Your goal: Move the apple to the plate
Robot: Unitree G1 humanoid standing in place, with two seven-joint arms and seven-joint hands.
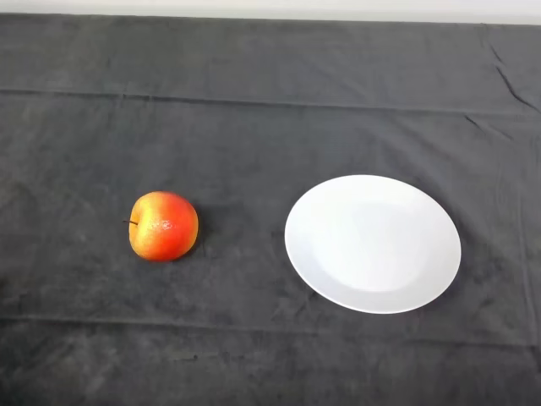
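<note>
Red-yellow apple (164, 226) on its side, left of white plate (373, 244)

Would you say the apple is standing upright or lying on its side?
On its side: the apple rests on the dark cloth with its stem pointing sideways, leftward.

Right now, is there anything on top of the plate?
Nothing lies on the plate; its white face shows bare. The apple sits apart to its left on the dark cloth. What the plate covers beneath it cannot be seen.
</note>
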